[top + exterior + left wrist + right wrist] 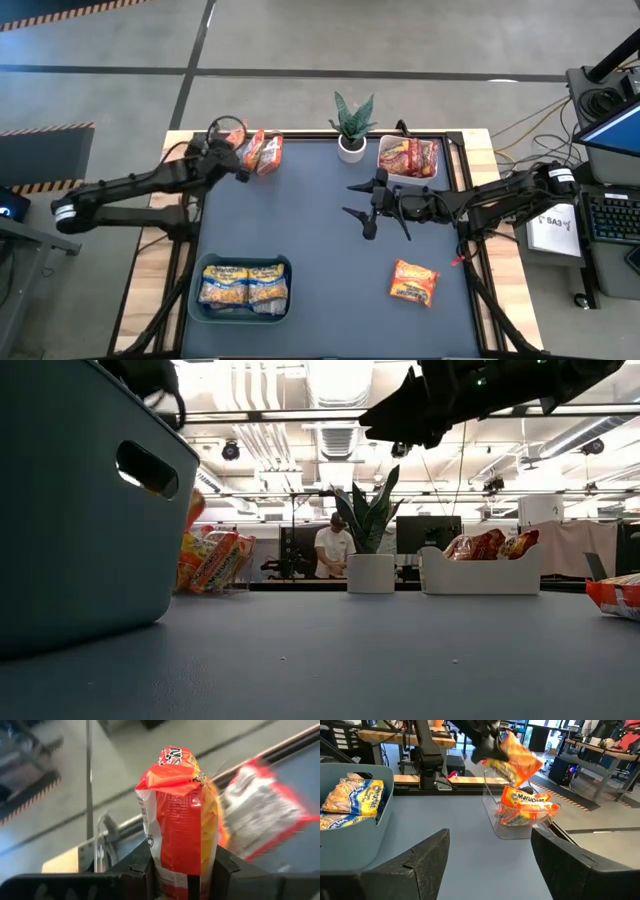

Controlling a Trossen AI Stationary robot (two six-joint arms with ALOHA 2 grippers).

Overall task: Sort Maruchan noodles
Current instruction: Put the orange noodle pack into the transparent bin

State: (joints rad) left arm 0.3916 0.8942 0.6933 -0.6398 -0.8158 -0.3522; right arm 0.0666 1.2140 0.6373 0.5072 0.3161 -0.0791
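Note:
My left gripper [238, 160] is at the table's far left corner, shut on an orange Maruchan packet [177, 815]. The right wrist view shows this packet [518, 761] in the air over a clear container [516, 827] that holds more orange packets [526, 805]. My right gripper [366, 206] is open and empty above the middle of the mat, its fingers [422, 862] wide apart. One orange-red packet [414, 282] lies flat on the mat at the near right. My left gripper pinches the orange packet between its two fingers [142, 870], one on each flat face, at one end of the packet [175, 870]. The rest of the packet sticks out past the fingertips. It is lifted clear and tilted above the clear container.
A blue-grey bin [197, 300] with yellow-and-blue packets [244, 283] stands at the near left. A white bin [383, 160] with red packets [412, 155] stands at the far right, beside a potted plant [352, 125]. A person [330, 548] stands in the room behind the table.

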